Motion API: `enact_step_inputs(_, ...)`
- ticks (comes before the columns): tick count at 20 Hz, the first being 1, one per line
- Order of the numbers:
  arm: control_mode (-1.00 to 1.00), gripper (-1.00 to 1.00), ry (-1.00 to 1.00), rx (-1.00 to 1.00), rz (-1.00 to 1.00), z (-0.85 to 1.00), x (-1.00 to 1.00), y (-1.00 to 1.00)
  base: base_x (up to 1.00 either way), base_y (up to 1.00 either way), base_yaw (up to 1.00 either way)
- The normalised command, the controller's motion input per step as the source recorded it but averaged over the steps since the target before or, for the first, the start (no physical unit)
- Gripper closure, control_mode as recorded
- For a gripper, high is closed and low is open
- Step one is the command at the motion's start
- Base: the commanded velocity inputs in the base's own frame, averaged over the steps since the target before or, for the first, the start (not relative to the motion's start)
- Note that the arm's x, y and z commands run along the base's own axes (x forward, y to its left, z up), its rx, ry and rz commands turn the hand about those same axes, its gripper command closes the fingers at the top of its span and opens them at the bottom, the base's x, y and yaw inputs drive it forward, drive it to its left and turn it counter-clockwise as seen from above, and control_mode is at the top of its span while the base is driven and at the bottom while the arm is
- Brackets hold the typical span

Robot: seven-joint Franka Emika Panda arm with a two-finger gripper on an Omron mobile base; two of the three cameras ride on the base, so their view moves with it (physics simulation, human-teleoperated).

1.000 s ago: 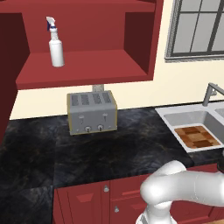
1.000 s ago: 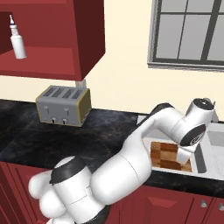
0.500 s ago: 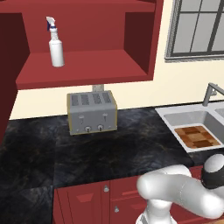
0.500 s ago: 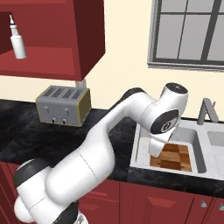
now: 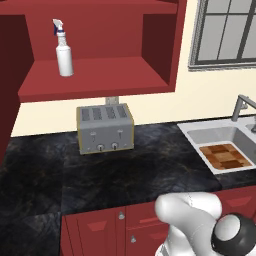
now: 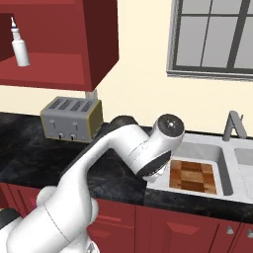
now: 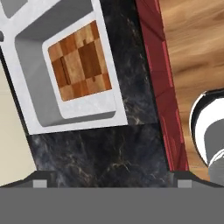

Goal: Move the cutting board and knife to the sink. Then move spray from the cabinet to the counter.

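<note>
The checkered cutting board (image 7: 78, 61) lies flat inside the white sink (image 7: 30, 87), also seen as the cutting board (image 5: 225, 156) and the cutting board (image 6: 192, 175) in the base views. The knife is out of view. The white spray (image 5: 62, 47) stands upright on the shelf of the open red cabinet (image 5: 100, 77); the spray (image 6: 20, 47) is far left in the right base view. My gripper (image 7: 110, 180) is open and holds nothing. It hangs over the black counter (image 7: 100, 157) near its front edge, just beside the sink.
A grey toaster (image 5: 105, 127) stands at the back of the counter under the cabinet. A grey faucet (image 6: 232, 126) rises behind the sink. Red base cabinets (image 7: 159, 87) and wooden floor (image 7: 192, 43) lie past the counter's front edge.
My arm has moved left from over the sink to over the counter beside it, its elbow swinging left and lower. The cutting board stays in the sink. The gripper has stayed open.
</note>
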Motion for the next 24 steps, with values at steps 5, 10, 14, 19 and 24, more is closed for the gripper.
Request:
enact_step_inputs(5,-1.0,-1.0,-0.19,0.0,0.06,0.0,0.0,0.27,0.0,0.0,0.0)
enact_step_inputs(10,-1.0,-1.0,0.0,0.0,0.0,0.0,0.0,0.45,0.0,0.0,0.0)
enact_step_inputs(14,-1.0,-1.0,0.0,0.0,0.01,0.0,0.05,0.49,0.0,0.0,0.0)
enact_step_inputs(19,-1.0,-1.0,0.0,0.0,0.04,0.0,0.01,0.22,0.0,0.0,0.0)
enact_step_inputs(24,-1.0,-1.0,-0.01,0.0,0.06,0.0,0.0,0.2,0.0,0.0,0.0)
